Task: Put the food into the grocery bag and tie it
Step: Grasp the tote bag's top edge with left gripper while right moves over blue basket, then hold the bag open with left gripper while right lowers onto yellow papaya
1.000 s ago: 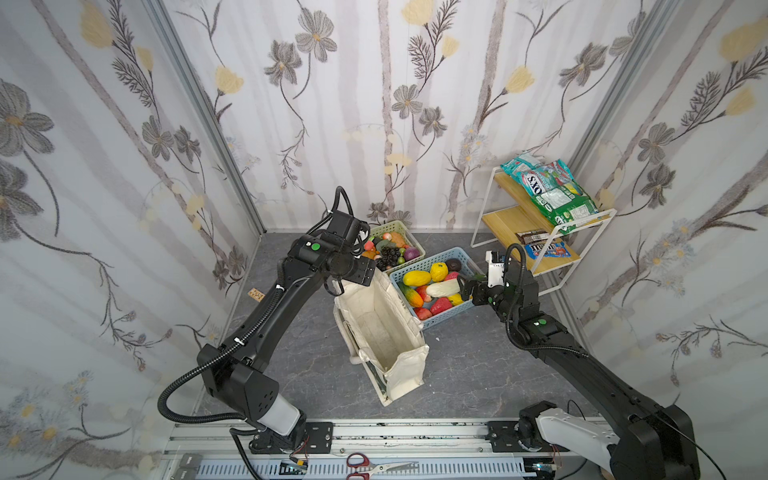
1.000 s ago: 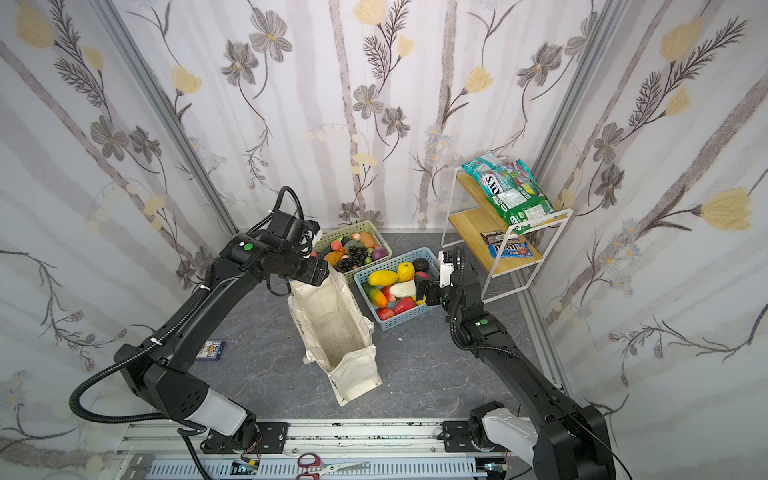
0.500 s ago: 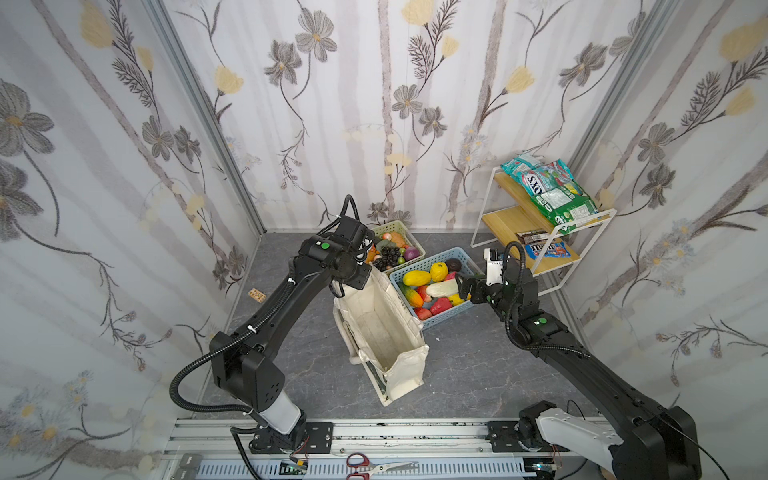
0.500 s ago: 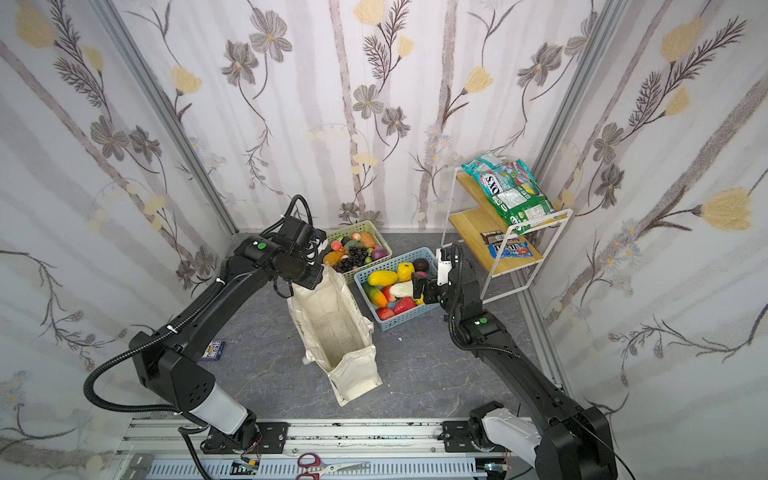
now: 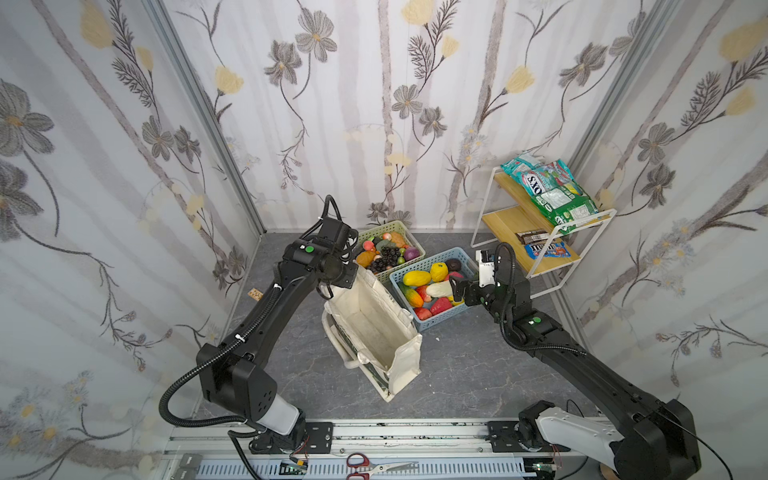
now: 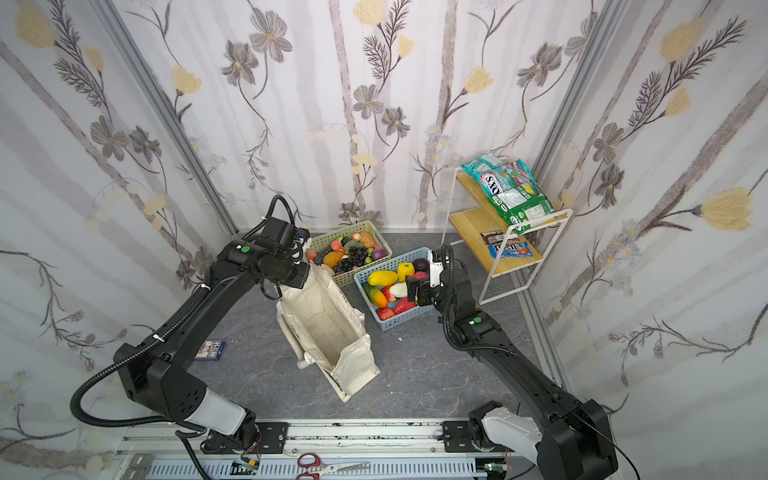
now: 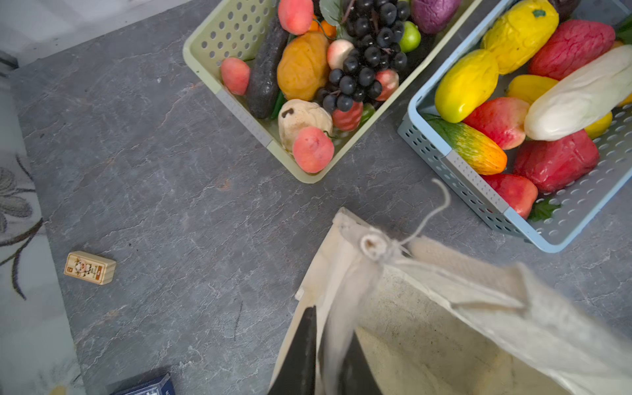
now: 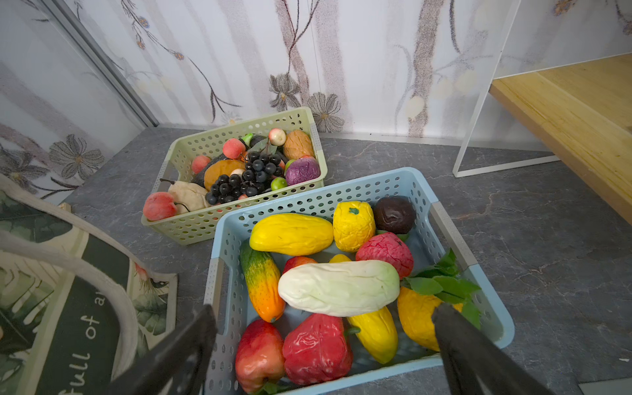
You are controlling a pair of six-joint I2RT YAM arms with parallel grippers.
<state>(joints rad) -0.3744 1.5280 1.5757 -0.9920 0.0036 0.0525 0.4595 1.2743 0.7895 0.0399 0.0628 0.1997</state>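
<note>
The grocery bag (image 5: 374, 328) (image 6: 328, 328), a cream canvas tote, stands open-mouthed in the middle of the floor. My left gripper (image 5: 349, 278) (image 7: 332, 321) is shut on the bag's rim at its far end; cream fabric (image 7: 337, 328) is pinched between the black fingers beside a handle knot. The food, glossy toy fruits and vegetables, fills a blue basket (image 5: 436, 320) (image 8: 318, 193) and a pale green basket (image 5: 392, 225) (image 8: 239, 124). My right gripper (image 5: 455, 289) (image 8: 325, 307) hovers open over the blue basket, above a white gourd (image 8: 338, 287) and a red fruit (image 8: 316, 352), holding nothing.
A white wire shelf (image 5: 540, 232) with wooden boards holds snack packets at the right rear. A small wooden block (image 7: 89, 267) and a blue card box (image 6: 211, 348) lie on the grey floor left of the bag. Scissors (image 5: 374, 461) rest on the front rail.
My left gripper has stayed at the bag's far rim and closed on the fabric. The right arm has stayed where it was, jaws wide.
</note>
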